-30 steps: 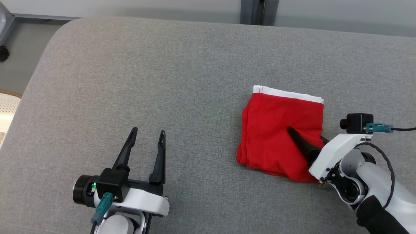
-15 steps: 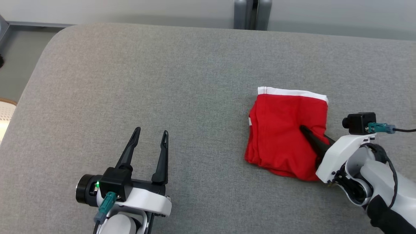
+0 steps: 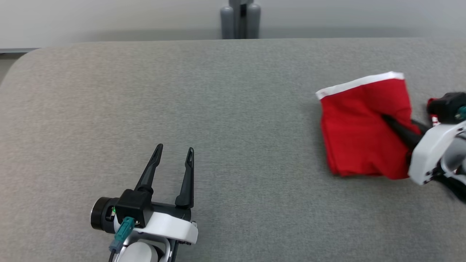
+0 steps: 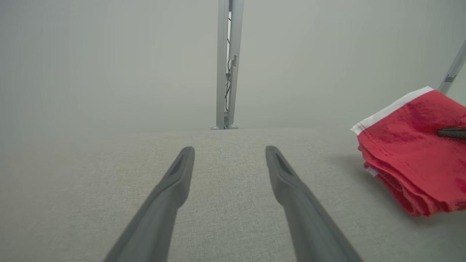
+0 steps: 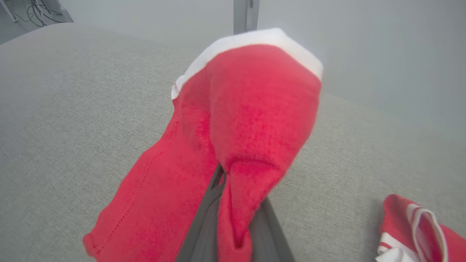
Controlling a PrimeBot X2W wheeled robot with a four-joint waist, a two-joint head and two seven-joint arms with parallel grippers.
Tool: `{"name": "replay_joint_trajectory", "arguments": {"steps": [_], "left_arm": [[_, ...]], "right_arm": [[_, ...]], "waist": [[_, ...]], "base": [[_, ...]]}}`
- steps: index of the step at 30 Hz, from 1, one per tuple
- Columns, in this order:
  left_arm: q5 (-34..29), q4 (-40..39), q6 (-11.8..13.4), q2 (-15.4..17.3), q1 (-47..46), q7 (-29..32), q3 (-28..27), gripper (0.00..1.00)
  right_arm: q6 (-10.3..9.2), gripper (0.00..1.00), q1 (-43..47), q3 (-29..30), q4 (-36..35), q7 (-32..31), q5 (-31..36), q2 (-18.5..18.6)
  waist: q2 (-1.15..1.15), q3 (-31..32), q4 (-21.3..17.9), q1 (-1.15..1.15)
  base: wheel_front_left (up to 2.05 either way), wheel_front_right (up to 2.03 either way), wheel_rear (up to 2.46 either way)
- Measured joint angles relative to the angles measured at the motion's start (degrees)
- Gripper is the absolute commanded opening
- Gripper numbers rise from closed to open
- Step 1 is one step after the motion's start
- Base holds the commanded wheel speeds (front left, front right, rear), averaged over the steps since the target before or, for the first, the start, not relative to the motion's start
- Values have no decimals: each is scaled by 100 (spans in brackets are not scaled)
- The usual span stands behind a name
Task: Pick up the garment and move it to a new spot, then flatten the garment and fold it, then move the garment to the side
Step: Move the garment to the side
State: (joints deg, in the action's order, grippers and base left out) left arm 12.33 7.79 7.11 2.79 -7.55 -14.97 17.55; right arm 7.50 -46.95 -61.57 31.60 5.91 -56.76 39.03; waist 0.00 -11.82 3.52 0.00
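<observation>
The garment [image 3: 358, 138] is a folded red piece with a white band along its far edge, at the right of the grey padded surface [image 3: 218, 109]. My right gripper [image 3: 387, 119] is shut on its right part, dark fingers pinching a fold. In the right wrist view the red garment [image 5: 247, 109] drapes over the fingers [image 5: 204, 225] and hides their tips. The left wrist view shows the garment [image 4: 415, 153] raised at the band side, shadow beneath. My left gripper [image 3: 174, 150] stands open at the lower left over bare surface, nothing between its fingers [image 4: 291, 189].
A second red-and-white cloth [image 5: 415, 233] lies on the surface just right of the held garment, partly behind my right wrist [image 3: 432, 118]. A grey post [image 3: 240, 18] stands behind the far edge. The surface's rounded left corner [image 3: 14, 65] is at the far edge.
My right gripper shut on the garment and carried it to the right, tilting its white band. The head camera has turned, shifting the whole picture. The left gripper stayed open and shifted a little.
</observation>
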Motion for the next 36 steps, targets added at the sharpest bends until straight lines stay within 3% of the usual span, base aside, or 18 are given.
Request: {"name": "replay_joint_trajectory", "arguments": {"steps": [7, 10, 16, 25, 36], "left_arm": [[41, -21, 47, -2, -113, -1, 13, 100], [32, -22, 43, 1, -166, -1, 11, 100], [-21, 27, -11, 0, -259, 0, -12, 100], [-225, 90, -158, 0, -349, -1, -171, 100], [-485, 98, -360, 0, -544, -1, -318, 100]], "right_arm": [[1, 0, -108, 336, -790, -222, -299, 835], [0, 0, -72, 568, -901, -277, -407, 1278], [0, 0, 244, 983, -893, -286, -554, 1712], [0, 0, 577, 1500, -119, -207, -481, 1685], [1, 0, 51, 1685, 1581, -98, 1182, 1191]], "waist": [[0, -186, -367, 0], [0, -296, -478, 0], [0, -491, -593, 0], [0, -754, -637, 0], [0, -1282, -658, 0]], "base": [[0, 0, 0], [0, 0, 0], [0, 0, 0], [0, 0, 0], [0, 0, 0]]}}
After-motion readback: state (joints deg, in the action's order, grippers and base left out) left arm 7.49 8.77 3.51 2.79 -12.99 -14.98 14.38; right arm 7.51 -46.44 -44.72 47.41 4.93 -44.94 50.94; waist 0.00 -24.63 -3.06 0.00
